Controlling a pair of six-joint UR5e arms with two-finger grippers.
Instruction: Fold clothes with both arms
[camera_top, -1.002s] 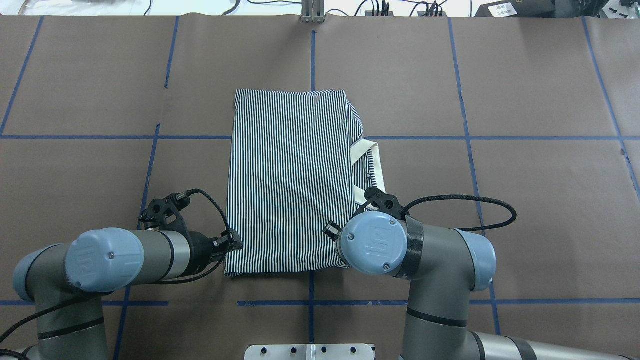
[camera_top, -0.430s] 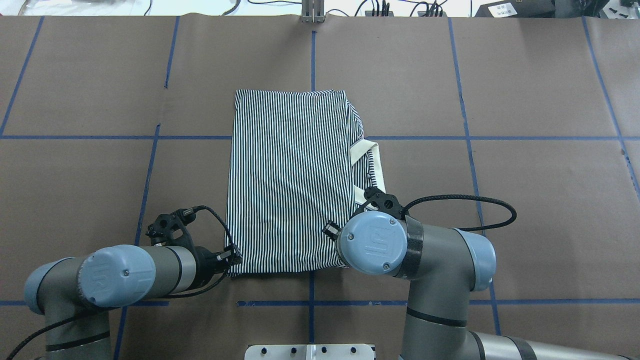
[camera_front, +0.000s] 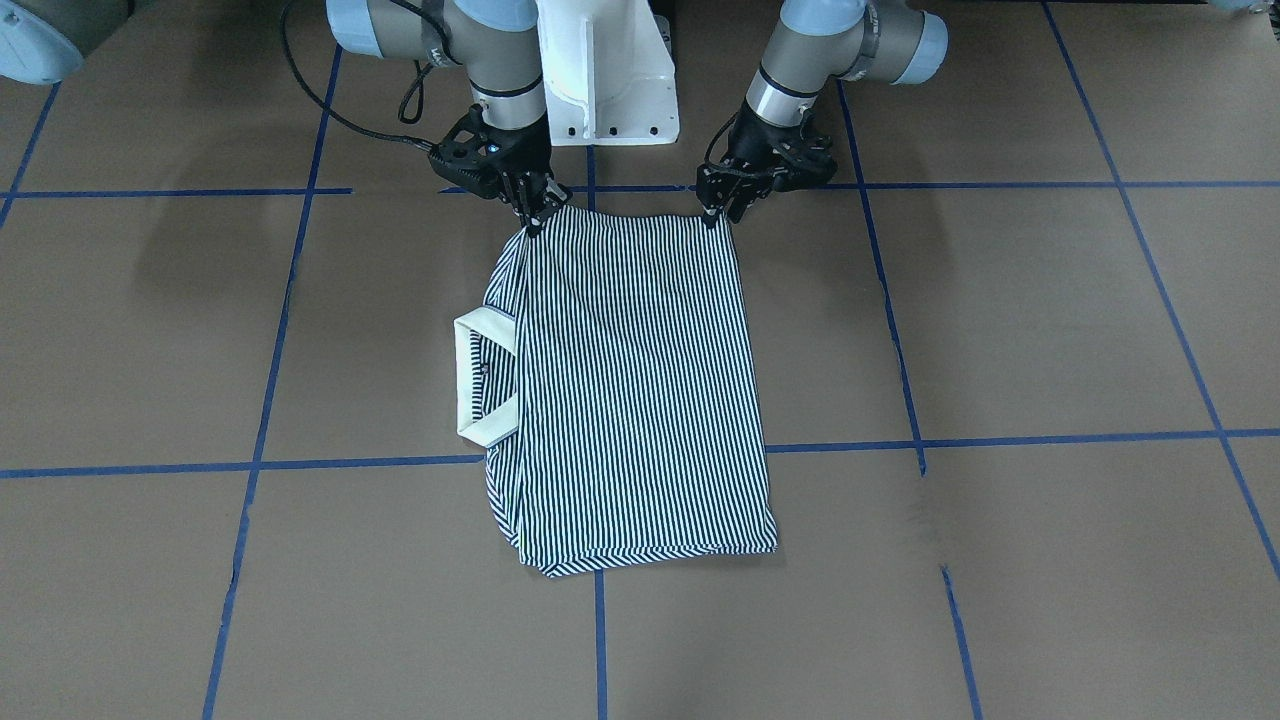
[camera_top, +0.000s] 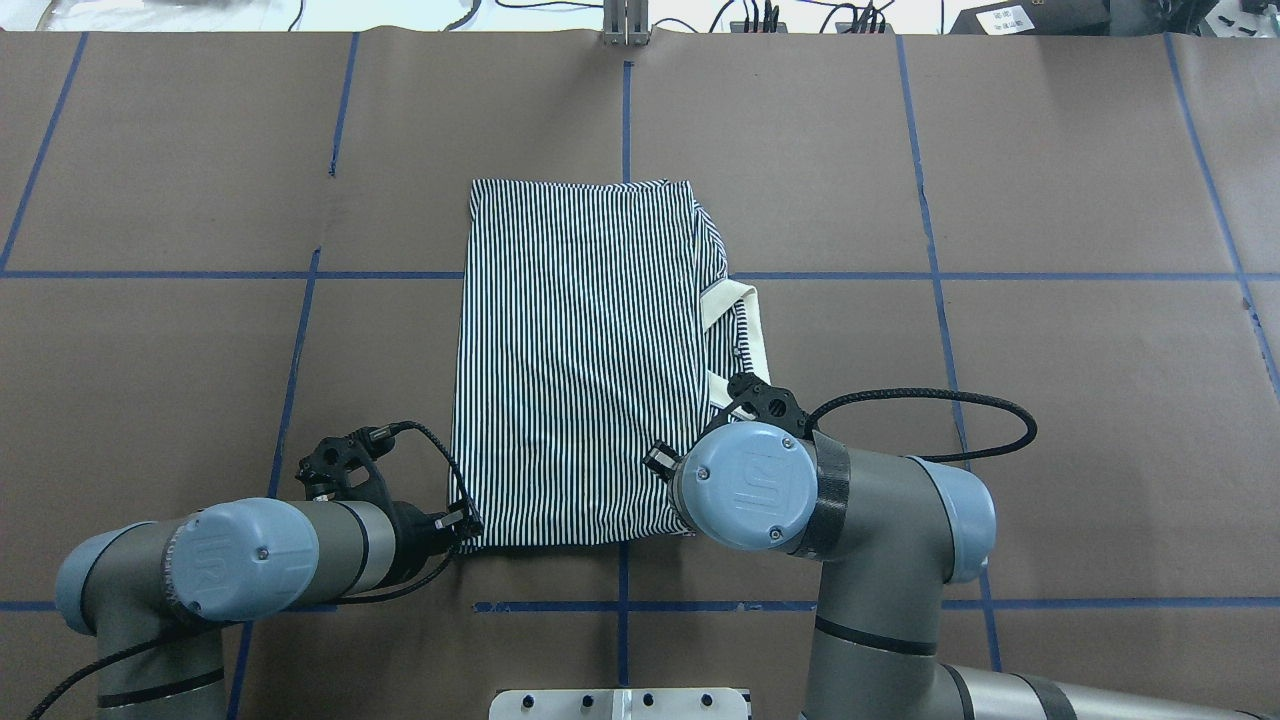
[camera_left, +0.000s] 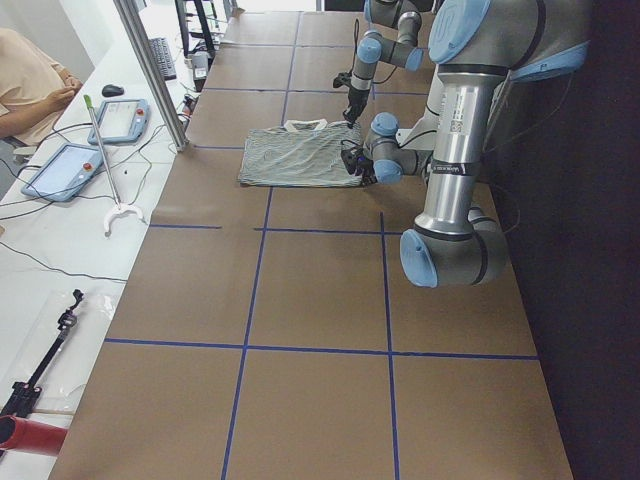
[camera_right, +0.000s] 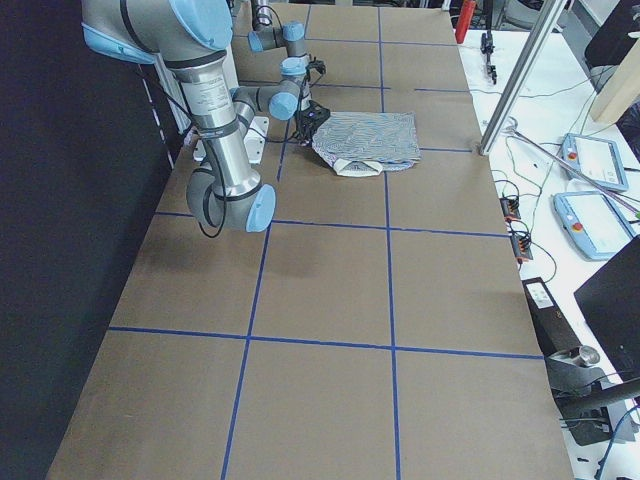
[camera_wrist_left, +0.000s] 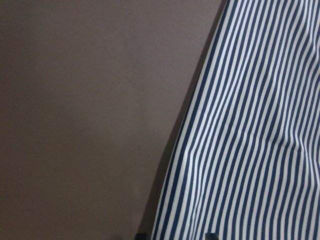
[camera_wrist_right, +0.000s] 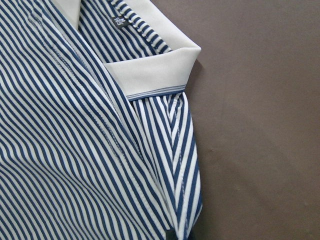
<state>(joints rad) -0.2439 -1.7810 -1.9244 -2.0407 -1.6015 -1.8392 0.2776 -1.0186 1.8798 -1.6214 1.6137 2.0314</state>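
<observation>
The striped polo shirt (camera_top: 575, 360) lies folded into a tall rectangle on the brown table, its cream collar (camera_top: 745, 330) poking out on my right side. My left gripper (camera_top: 468, 527) sits low at the shirt's near-left corner. In the left wrist view its two fingertips stand apart at the bottom edge with the shirt's hem (camera_wrist_left: 200, 165) between them, so it is open. My right gripper (camera_front: 535, 220) is at the near-right corner, pinched shut on the cloth just below the collar (camera_wrist_right: 150, 70). In the overhead view the right wrist hides this gripper.
The white pedestal base (camera_front: 605, 70) stands just behind both grippers. A black cable loop (camera_top: 950, 400) attached to the right arm hangs in the air to the right of the right wrist. A side bench with tablets (camera_left: 75, 170) and a seated person (camera_left: 30, 90) is beyond the table's far edge.
My left gripper slid along the shirt's left edge toward me and now sits at the near-left corner. The right arm and the shirt have not moved.
</observation>
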